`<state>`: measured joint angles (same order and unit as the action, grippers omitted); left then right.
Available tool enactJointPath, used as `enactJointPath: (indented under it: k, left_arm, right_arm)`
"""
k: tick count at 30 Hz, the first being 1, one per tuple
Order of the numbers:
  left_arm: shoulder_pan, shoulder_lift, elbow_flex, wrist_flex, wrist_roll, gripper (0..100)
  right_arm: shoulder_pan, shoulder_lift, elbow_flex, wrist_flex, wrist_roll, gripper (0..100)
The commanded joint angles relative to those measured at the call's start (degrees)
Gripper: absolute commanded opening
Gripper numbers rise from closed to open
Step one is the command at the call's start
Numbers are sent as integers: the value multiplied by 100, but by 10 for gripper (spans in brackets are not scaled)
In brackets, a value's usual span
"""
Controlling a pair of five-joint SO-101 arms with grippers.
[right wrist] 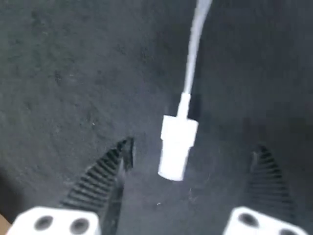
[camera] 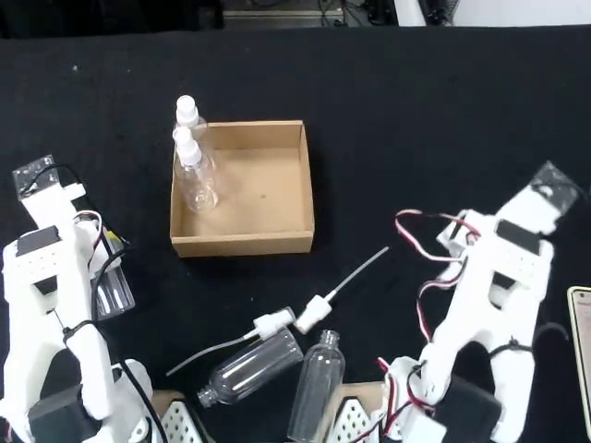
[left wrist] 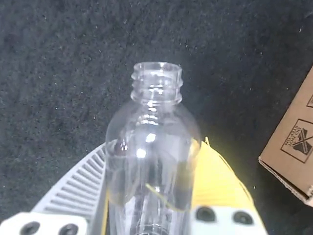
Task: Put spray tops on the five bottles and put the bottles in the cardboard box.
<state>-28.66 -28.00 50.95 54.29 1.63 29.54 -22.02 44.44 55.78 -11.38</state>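
Observation:
My left gripper [left wrist: 151,164] is shut on a clear, capless bottle [left wrist: 151,147], held low at the left near the cardboard box [camera: 277,242]; from above the bottle [camera: 114,292] sits beside the left arm [camera: 46,277]. My right gripper [right wrist: 193,147] is open over a white spray top [right wrist: 177,147] lying on the black cloth, touching neither finger. Two capped bottles [camera: 196,175] [camera: 189,115] stand at the box's left side. Two capless bottles [camera: 249,365] [camera: 316,383] lie in front, beside two loose spray tops [camera: 319,311] [camera: 272,323].
The right arm [camera: 489,295] stands at the right with looping red and white wires [camera: 420,226]. A flat device [camera: 582,351] lies at the right edge. Two ridged grey-white parts [camera: 180,420] [camera: 349,420] sit at the front edge.

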Motion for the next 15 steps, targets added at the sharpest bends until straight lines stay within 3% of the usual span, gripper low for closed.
enactJointPath:
  k: [1,4,6,12,15]
  left_arm:
    - [-57,-229,-66,-88,18,76]
    - [-57,-229,-75,-88,18,76]
    - [-57,-229,-75,-88,18,76]
    - [-57,-229,-75,-88,9,76]
    - [-57,-211,-75,-88,9,76]
  right_arm:
    - [70,92,-716,123,2681,277]
    - [264,277,-769,114,5767,201]
    - [448,453,-716,246,7393,200]
    - [993,945,-708,642,10207,327]
    - [1134,1156,-699,633,11262,331]
